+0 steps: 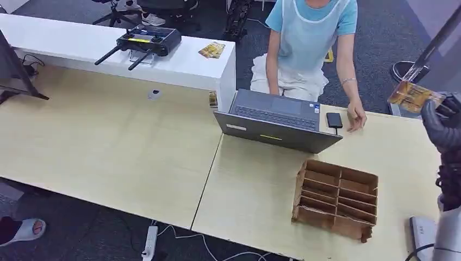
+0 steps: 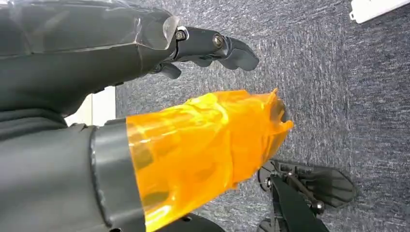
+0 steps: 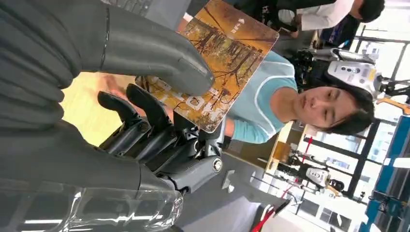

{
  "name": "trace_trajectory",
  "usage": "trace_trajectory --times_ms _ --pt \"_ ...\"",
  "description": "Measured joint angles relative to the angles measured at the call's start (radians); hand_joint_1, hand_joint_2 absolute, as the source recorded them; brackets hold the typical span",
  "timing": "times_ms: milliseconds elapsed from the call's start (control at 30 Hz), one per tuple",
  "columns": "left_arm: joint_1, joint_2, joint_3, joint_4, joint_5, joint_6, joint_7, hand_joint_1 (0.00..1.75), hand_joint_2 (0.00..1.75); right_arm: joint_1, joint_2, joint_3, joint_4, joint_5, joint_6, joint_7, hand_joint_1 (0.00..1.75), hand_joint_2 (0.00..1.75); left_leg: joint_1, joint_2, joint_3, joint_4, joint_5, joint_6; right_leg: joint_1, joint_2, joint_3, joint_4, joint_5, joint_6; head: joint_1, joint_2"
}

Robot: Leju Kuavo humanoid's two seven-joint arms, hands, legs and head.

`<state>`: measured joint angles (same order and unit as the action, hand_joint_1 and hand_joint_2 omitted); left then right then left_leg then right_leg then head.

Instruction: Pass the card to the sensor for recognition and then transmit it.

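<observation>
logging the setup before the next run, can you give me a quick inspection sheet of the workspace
surface: two pale wood tables pushed together, a white counter behind them
job's things: card held up in the right hand; small black box, maybe the sensor, beside the laptop
clutter: brown divider rack, remote controller and more cards on the counter
hands: right grips the card; left hand hangs over the carpet, holding nothing
cables: power strip and white cord on the floor
surroundings: person seated behind the laptop, hand on the table; grey carpet
</observation>
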<state>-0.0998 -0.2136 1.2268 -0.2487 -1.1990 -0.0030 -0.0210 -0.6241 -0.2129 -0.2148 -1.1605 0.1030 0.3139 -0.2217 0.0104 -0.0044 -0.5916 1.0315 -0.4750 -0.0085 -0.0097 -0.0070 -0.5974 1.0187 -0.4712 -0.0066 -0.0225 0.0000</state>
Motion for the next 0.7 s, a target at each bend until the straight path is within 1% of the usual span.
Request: trace_trajectory --times_ms 100,167,300,433,567,700 --pt "0.003 0.0 0.004 0.0 0.005 0.003 0.0 0.0 0.0 0.07 -0.025 -0.008 -0.044 -0.029 -0.004 -0.014 1.75 1.75 0.0 0.0 0.0 0.0 0.0 0.0 0.0 0.0 0.0 0.0 0.0 0.0 -0.001 0.0" --pt "0.003 -0.001 0.008 0.0 0.006 0.004 0.005 0.0 0.0 0.122 -0.034 -0.028 -0.082 -0.048 -0.006 -0.022 1.75 1.75 0.0 0.0 0.0 0.0 0.0 0.0 0.0 0.0 0.0 0.0 0.0 0.0 -0.001 0.0" --pt "0.005 -0.003 0.01 0.0 0.009 0.005 0.009 0.0 0.0 0.22 -0.044 -0.075 -0.148 -0.075 0.01 -0.023 1.75 1.75 0.0 0.0 0.0 0.0 -0.001 0.0 0.0 0.0 0.0 0.0 0.0 0.0 0.0 0.0" --pt "0.005 -0.006 0.013 0.0 0.014 0.006 -0.005 0.0 0.0 0.311 -0.045 -0.122 -0.193 -0.081 0.011 -0.032 1.75 1.75 0.0 0.0 -0.001 0.0 -0.001 0.0 0.0 0.0 0.0 0.0 -0.001 0.0 -0.001 0.0" --pt "0.004 -0.007 0.013 0.0 0.014 0.006 -0.01 0.0 0.0 0.364 -0.045 -0.149 -0.214 -0.08 0.012 -0.03 1.75 1.75 0.0 0.0 0.0 0.0 -0.001 0.0 0.0 0.0 0.0 0.0 -0.001 0.0 -0.001 0.0" --pt "0.004 -0.007 0.014 0.0 0.014 0.006 -0.01 0.0 0.0 0.394 -0.045 -0.164 -0.215 -0.079 0.012 -0.026 1.75 1.75 0.0 0.0 0.0 0.0 -0.001 0.0 0.0 0.0 0.0 0.0 0.0 0.0 -0.001 0.0"
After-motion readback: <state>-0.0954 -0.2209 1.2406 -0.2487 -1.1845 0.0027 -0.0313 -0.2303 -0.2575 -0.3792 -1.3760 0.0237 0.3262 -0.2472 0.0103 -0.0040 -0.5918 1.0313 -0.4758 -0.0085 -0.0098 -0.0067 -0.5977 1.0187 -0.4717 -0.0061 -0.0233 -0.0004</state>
